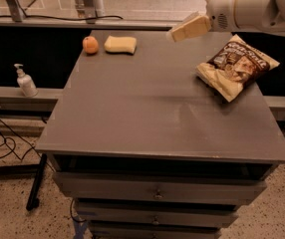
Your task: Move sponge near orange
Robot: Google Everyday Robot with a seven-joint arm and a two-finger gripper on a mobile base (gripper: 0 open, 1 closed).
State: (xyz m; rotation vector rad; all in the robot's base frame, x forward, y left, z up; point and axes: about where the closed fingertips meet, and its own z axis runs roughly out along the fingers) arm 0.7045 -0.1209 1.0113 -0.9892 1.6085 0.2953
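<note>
The pale-yellow sponge (120,44) lies flat at the far left of the grey table (147,103). The small orange (90,45) sits just left of it, a short gap between them. My gripper (188,28) hangs in the air above the table's far edge, well to the right of the sponge and apart from it. It holds nothing.
A crinkled brown-and-cream snack bag (236,65) lies at the right of the table. A white pump bottle (26,81) stands on a low ledge to the left. Drawers (157,190) sit under the tabletop. Cables lie on the floor at left.
</note>
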